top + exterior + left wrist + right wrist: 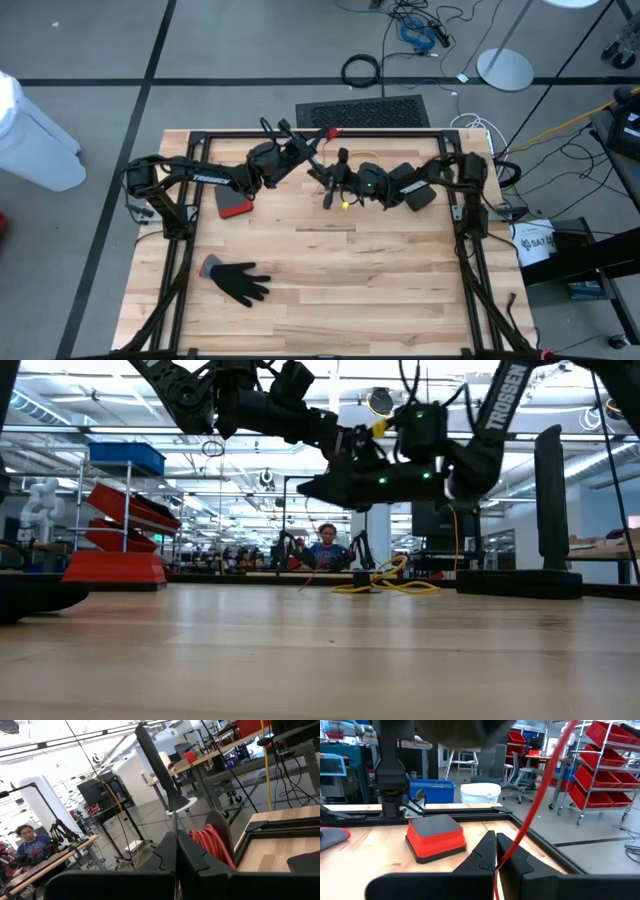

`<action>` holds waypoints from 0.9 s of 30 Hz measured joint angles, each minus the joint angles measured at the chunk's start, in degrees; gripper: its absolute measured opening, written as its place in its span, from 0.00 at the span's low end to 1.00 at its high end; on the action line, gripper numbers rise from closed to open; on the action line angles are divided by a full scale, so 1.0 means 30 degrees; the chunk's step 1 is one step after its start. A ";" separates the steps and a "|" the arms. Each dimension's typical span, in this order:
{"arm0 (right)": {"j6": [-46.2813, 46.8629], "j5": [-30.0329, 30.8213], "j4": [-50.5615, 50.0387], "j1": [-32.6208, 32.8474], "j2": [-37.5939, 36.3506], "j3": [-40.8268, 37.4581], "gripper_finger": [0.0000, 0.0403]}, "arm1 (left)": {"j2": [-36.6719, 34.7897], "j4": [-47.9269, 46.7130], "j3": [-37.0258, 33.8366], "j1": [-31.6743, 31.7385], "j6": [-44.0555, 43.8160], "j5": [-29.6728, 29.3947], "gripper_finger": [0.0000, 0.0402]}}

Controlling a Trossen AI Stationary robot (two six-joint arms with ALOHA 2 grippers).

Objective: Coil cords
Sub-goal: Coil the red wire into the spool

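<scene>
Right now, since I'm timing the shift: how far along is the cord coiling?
Done: some loops of the orange-red cord gathered by the shut left gripper. In hand: the right gripper pinches the cord's straight run. Left: finishing the coil and setting it down.

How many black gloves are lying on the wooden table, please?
1. The black fabric glove lies flat on the wooden table's left half, apart from the flat red-and-black block. No other glove shows.
</scene>
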 joint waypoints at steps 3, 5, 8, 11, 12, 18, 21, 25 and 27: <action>0.0023 -0.0046 -0.0465 -0.0028 0.0695 0.0752 0.00 | 0.0000 -0.0006 -0.0007 -0.0011 -0.0056 0.0080 0.00; -0.0043 -0.0081 -0.0962 -0.0302 0.0935 0.1055 0.00 | 0.0000 -0.0011 -0.0007 -0.0036 -0.0520 0.0300 0.00; 0.0135 -0.0040 -0.1409 -0.1011 0.1156 0.1105 0.00 | 0.0000 -0.0018 -0.0007 -0.0036 -0.1337 0.1154 0.00; 0.0418 0.0005 -0.1811 -0.1618 0.1156 0.1100 0.00 | -0.0120 -0.0377 -0.0007 -0.0036 -0.2012 0.1763 0.00; 0.0441 -0.0057 -0.1794 -0.1736 0.1156 0.1007 0.00 | -0.0230 -0.0738 -0.0007 -0.0044 -0.2031 0.1894 0.00; 0.0478 -0.0480 -0.1812 -0.2459 0.1148 0.0175 0.00 | -0.1559 -0.4486 -0.0016 -0.0041 -0.2954 0.3553 0.00; 0.0487 -0.0490 -0.1549 -0.2752 0.1148 -0.0407 0.00 | -0.2508 -0.6668 -0.0029 -0.0051 -0.3005 0.4468 0.00; 0.0625 -0.0537 -0.1359 -0.2973 0.1024 -0.0869 0.00 | -0.3806 -0.9483 -0.0022 -0.0017 -0.3005 0.5567 0.00; 0.0625 -0.0635 -0.1375 -0.3047 0.0981 -0.0963 0.00 | -0.4314 -1.1103 -0.0022 0.0106 -0.2998 0.6338 0.00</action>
